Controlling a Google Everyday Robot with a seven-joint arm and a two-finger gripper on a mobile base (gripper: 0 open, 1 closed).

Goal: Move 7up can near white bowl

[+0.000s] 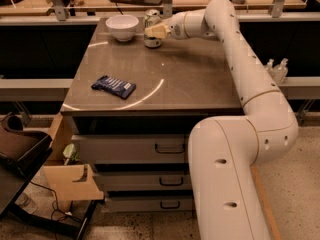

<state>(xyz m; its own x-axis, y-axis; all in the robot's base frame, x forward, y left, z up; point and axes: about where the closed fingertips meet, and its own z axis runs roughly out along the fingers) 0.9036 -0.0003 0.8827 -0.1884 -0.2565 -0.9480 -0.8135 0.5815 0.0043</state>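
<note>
The 7up can [150, 18] stands upright at the far edge of the grey table [190, 84], just right of the white bowl [122, 26], with a small gap between them. My gripper [155, 31] reaches in from the right and is opening at the can's middle, hiding part of its side. The can's silver top and its base show above and below the gripper. The can's base is at the table surface.
A flat dark-blue snack packet [114, 86] lies at the front left of the table. My arm [240, 49] spans the table's right side. Drawers [167, 149] are below the table. A cardboard box [70, 181] and a dark chair [17, 149] stand at the lower left.
</note>
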